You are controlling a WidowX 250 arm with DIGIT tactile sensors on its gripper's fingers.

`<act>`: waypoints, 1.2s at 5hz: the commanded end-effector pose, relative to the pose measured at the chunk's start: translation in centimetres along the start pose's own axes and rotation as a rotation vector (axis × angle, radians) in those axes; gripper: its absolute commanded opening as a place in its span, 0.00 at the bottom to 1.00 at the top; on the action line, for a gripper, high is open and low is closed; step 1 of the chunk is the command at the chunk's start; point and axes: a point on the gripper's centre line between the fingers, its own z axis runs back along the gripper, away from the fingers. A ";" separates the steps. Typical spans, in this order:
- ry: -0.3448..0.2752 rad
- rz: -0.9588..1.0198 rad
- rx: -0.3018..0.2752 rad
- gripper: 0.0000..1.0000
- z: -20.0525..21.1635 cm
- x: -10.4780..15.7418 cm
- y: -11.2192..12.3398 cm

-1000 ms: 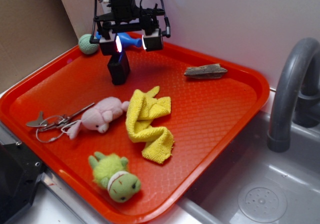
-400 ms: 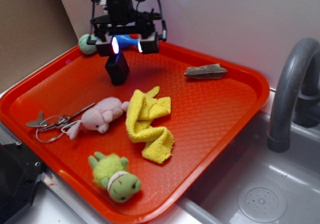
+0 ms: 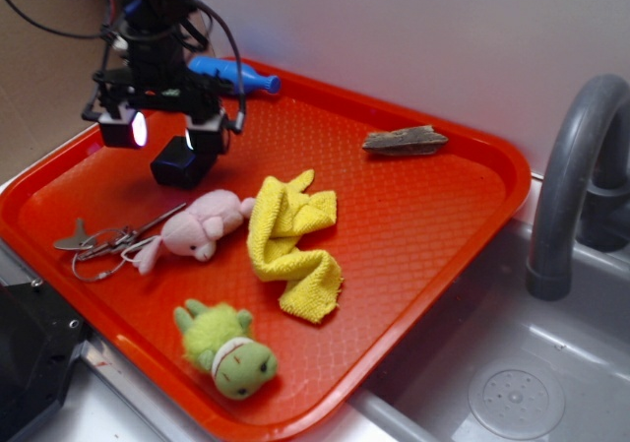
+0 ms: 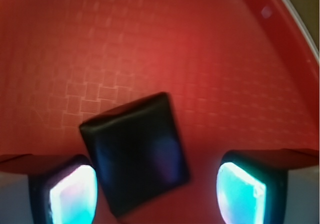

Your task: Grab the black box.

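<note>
Black box point(image 4: 135, 151): on the orange tray point(image 3: 413, 216), left rear, beside the pink plush pig point(image 3: 202, 227); sits askew between the lit pads, long axis indistinct.
End effector point(image 3: 162, 132): spread wide, holding nothing, above box.

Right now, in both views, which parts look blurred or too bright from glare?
Wrist view: soft overall, the black box has smeared edges, and the glowing fingers of the gripper are overexposed cyan-white. Exterior view: mostly sharp, though the lit pads bloom violet-white and the box shows little detail.
</note>
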 end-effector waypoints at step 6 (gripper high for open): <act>0.000 -0.423 0.027 0.07 -4.4 2.3 -3.3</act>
